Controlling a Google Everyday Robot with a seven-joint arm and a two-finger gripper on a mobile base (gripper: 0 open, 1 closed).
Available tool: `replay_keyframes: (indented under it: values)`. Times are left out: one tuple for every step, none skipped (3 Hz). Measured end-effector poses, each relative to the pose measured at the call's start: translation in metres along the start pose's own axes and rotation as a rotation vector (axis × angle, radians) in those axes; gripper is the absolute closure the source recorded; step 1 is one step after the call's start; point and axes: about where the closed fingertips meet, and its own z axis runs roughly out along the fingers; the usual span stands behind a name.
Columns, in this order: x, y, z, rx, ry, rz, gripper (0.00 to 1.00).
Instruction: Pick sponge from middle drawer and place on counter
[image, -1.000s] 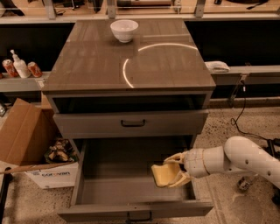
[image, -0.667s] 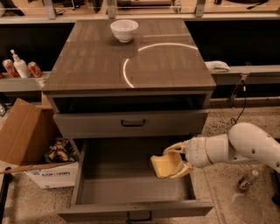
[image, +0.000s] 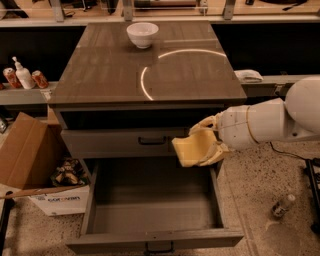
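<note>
**Sponge gripped in the air below the counter's front right corner**

The two-finger gripper (image: 201, 145), at the end of a white arm reaching in from the right, is clamped on the pale yellow foam sponge (image: 187, 149). One tan finger lies over the sponge's top and one under it. The sponge hangs tilted just below the front edge of the glossy grey-brown counter (image: 110, 70), near its front right corner. It is in front of the closed grey drawer front with a black bar handle (image: 112, 144). Beneath it is the right side of the wide grey middle drawer (image: 155, 234), which stands pulled open. The sponge touches neither.

A round white bowl (image: 142, 34) sits at about the middle of the counter's back edge. A bright curved light reflection (image: 144, 85) crosses the middle of the top. An open brown cardboard box (image: 22, 155) stands on the floor beyond the counter's left edge.
</note>
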Motion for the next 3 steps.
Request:
replay_keyframes:
  values:
    - [0.0, 0.0, 0.0, 0.0, 0.0, 0.0, 1.0]
    - [-0.003, -0.017, -0.001, 0.018, -0.01, -0.02, 1.0]
    - [-0.002, -0.082, 0.003, 0.029, -0.032, -0.032, 1.0]
